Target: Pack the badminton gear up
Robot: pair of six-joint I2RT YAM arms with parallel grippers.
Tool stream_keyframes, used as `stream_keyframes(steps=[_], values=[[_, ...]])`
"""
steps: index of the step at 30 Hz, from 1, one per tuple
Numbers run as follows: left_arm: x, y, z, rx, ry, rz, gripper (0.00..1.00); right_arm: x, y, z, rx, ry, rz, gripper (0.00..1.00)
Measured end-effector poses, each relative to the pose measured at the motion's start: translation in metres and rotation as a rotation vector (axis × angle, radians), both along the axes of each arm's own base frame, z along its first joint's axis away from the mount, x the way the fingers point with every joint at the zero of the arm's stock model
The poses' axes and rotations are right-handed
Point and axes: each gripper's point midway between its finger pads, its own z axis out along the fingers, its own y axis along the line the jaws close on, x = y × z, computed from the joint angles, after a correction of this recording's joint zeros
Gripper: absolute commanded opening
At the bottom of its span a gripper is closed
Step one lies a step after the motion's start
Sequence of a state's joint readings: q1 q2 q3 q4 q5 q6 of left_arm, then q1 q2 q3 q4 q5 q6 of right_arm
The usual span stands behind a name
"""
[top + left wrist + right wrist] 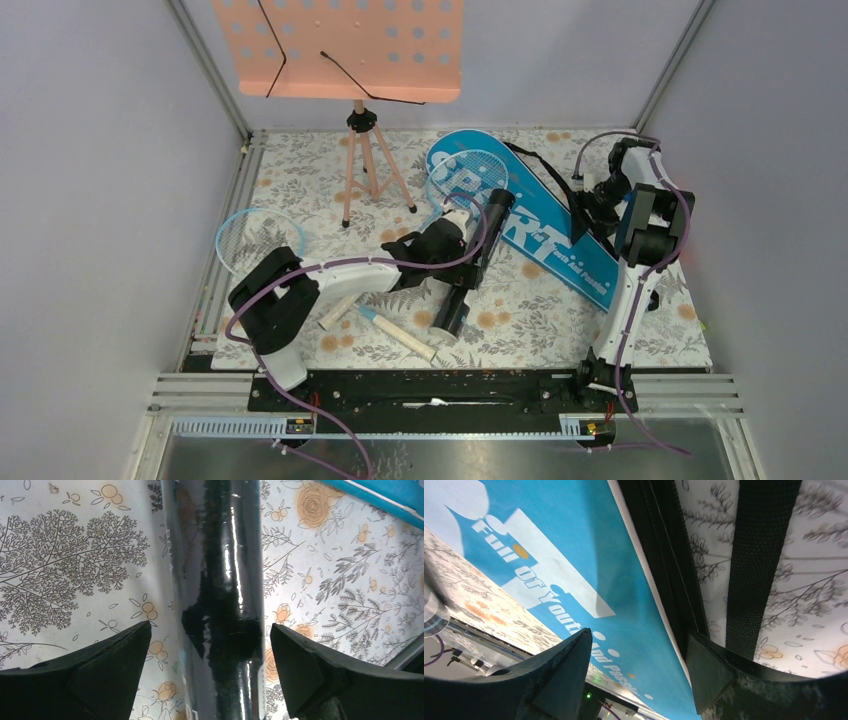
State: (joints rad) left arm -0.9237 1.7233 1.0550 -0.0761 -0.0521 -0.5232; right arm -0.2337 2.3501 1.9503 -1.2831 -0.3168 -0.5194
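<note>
Your left fingers stand spread astride the glossy black tube lying on the floral surface; your right fingers gape around the black edge of the blue, white-lettered bag.

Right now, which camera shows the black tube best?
Top external: the black tube lies full length beside the blue bag, both ends visible, the left arm over it. Left wrist shows only a glossy mid-section between the open fingers. Right wrist shows the bag, and just a tube's end at the left edge.
</note>
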Motion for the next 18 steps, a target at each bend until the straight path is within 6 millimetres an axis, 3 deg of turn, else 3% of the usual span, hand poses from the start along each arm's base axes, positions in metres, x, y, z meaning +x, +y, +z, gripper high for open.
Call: stream_keyframes(steps=[3, 5, 10, 11, 18], values=[[0.0, 0.005, -0.006, 0.009, 0.006, 0.006, 0.99, -0.01, -0.002, -0.004, -0.037, 0.023, 0.002, 0.71], [0.0, 0.006, -0.008, 0.004, 0.006, 0.007, 0.99, -0.02, -0.003, -0.006, -0.064, 0.038, 0.006, 0.63], [-0.001, 0.014, -0.009, -0.004, -0.002, 0.013, 0.99, -0.039, -0.005, -0.008, -0.14, 0.08, 0.015, 0.05], [-0.002, 0.016, -0.008, -0.006, -0.005, 0.015, 0.99, -0.041, -0.005, -0.007, -0.142, 0.085, 0.01, 0.0], [0.0, 0.021, 0.005, -0.033, -0.036, 0.019, 0.99, -0.038, -0.005, 0.003, -0.179, 0.019, -0.033, 0.0]])
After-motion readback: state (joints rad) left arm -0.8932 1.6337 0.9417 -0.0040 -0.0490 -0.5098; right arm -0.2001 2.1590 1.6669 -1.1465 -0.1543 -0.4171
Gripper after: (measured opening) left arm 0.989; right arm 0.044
